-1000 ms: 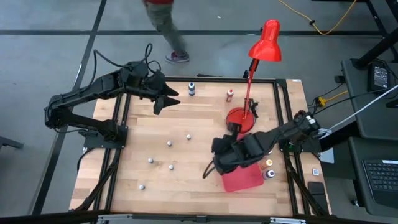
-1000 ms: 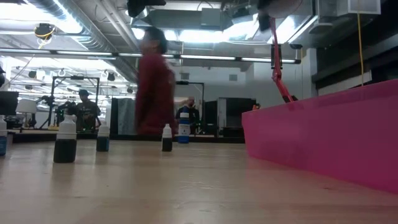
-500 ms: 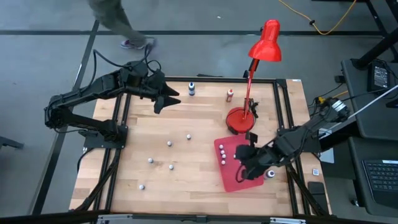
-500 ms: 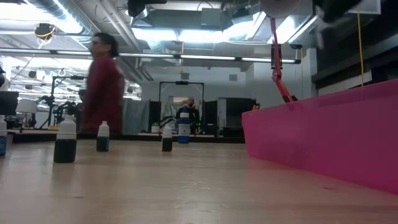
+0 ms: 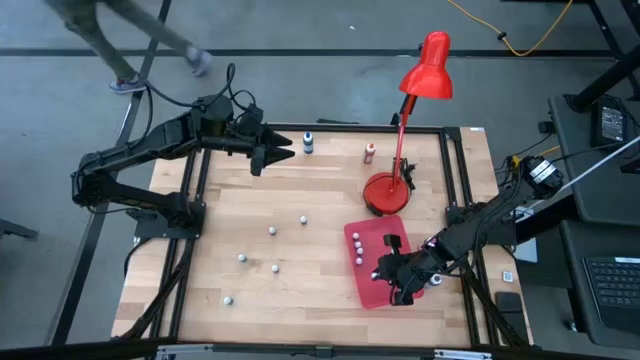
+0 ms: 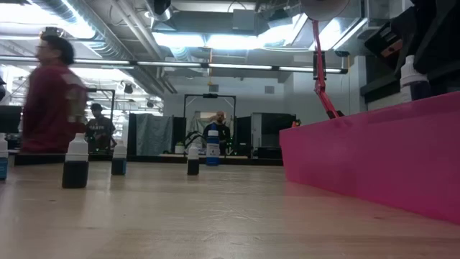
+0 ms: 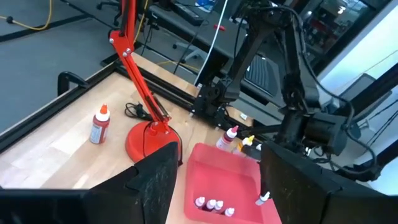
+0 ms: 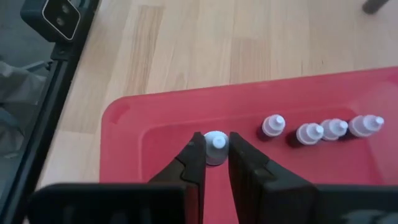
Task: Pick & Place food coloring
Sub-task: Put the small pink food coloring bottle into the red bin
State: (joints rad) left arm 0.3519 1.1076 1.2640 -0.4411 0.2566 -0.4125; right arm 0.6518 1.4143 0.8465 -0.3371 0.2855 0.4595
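A flat red tray (image 5: 372, 290) lies at the table's near right, with several small food coloring bottles (image 8: 321, 130) standing in a row inside it. My right gripper (image 5: 387, 276) hangs over the tray's near part, shut on one white-capped bottle (image 8: 215, 144). That bottle also shows above the tray wall in the low view (image 6: 410, 76). My left gripper (image 5: 284, 150) is held high over the far left of the table, open with nothing between its fingers (image 7: 158, 186). More tiny bottles (image 5: 272, 231) stand loose on the wood. My right gripper pinches the bottle just under its white cap (image 8: 215, 149) between its two fingers (image 8: 196, 157). The fingers slant down from the table's right side. The bottle stays upright, cap up. The tray wall hides its lower end, but it is held clear of the tray floor.
A red desk lamp stands with its round base (image 5: 386, 192) just beyond the tray. A blue bottle (image 5: 308, 142) and a red bottle (image 5: 369, 152) stand at the far edge. Three more bottles (image 7: 231, 138) stand right of the tray. A person walks beyond the table (image 6: 54, 101).
My right gripper has drawn back toward the table's near edge, tipped downward and sunk over the tray with the bottle, uncovering the row of bottles. The held bottle has come down into the low view. My left gripper has turned a little in place. The person has walked leftward.
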